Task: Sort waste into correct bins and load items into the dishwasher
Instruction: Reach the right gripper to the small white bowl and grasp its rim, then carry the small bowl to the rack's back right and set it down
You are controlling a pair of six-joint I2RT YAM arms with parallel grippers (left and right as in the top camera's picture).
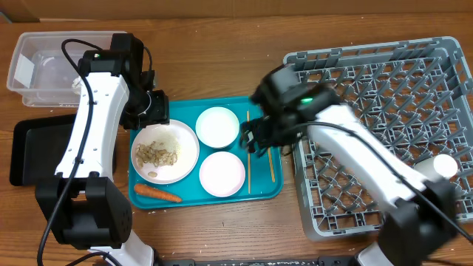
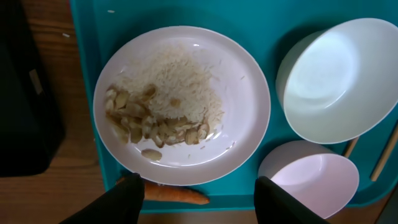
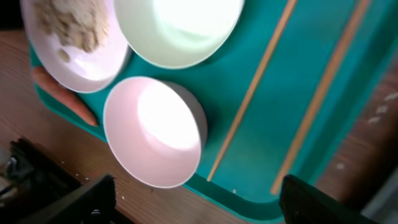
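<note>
- Plate (image 2: 244,124) with rice (image 2: 180,81) and nut scraps (image 2: 140,124) sits directly below the left end effector (image 2: 198,183), whose fingers stand apart, holding nothing.
- Carrot (image 2: 177,195) lies at the teal tray's (image 2: 268,23) edge, near its fingertips.
- Two chopsticks (image 3: 249,93) lie on the tray under the right end effector (image 3: 198,182), fingers apart and empty.
- Two bowls (image 1: 217,127) sit between both end effectors.
- Rack (image 1: 369,89), holding a cup (image 1: 444,165), stands beyond the right one.

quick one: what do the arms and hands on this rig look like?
Both arms have white links with black joints and black bases. A black cable loops over the left arm; the right arm shows a small green light. The left hand and right hand have blunt black fingers.
</note>
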